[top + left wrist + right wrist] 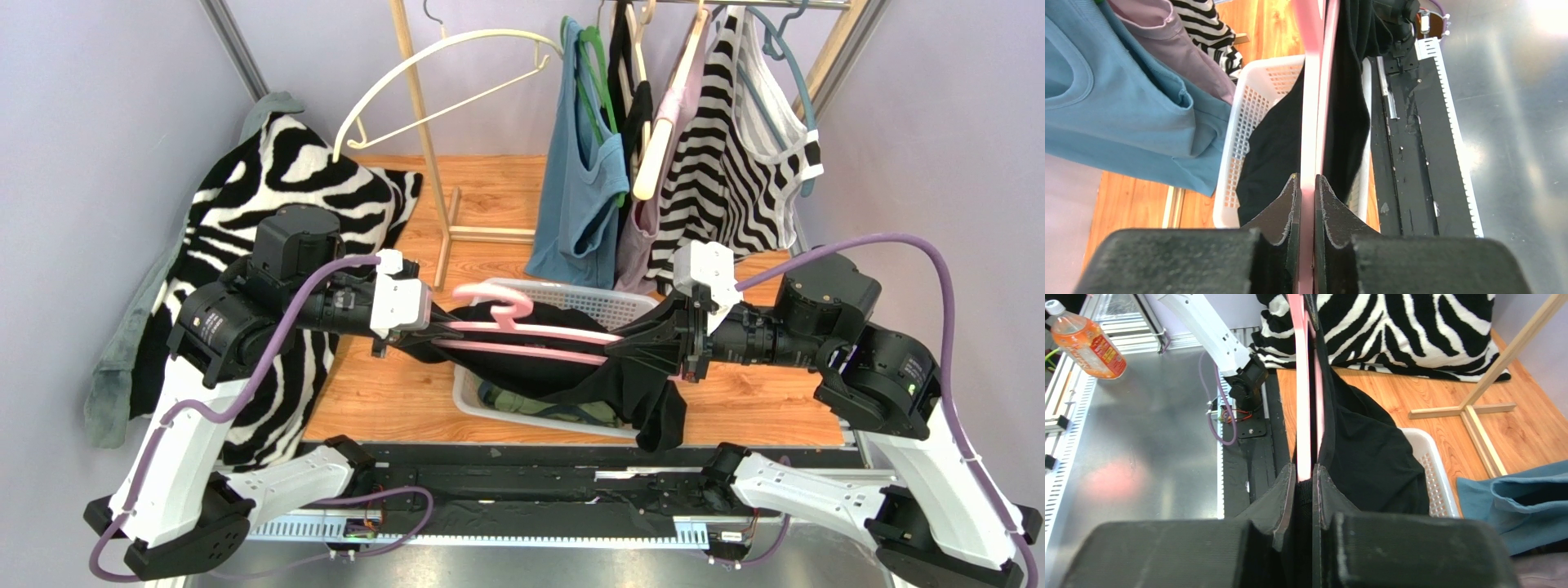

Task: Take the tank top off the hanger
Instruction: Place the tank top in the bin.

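Note:
A pink hanger [515, 331] lies level between my two grippers, over a white basket [467, 399]. A black tank top [620, 374] hangs on it and sags into the basket. My left gripper [423, 321] is shut on the hanger's left end; the left wrist view shows the pink bar [1310, 122] pinched between the fingers [1287, 202]. My right gripper [656, 346] is shut on black fabric at the hanger's right end; in the right wrist view the black cloth [1370, 453] fills the jaw gap below the pink bar [1304, 386].
A wooden rack [429, 135] behind holds an empty cream hanger [429, 61], a blue top [577, 172], and striped and pink garments [711, 135]. A zebra-print cloth [270, 208] lies at left. An orange drink bottle [1085, 338] stands on the metal bench.

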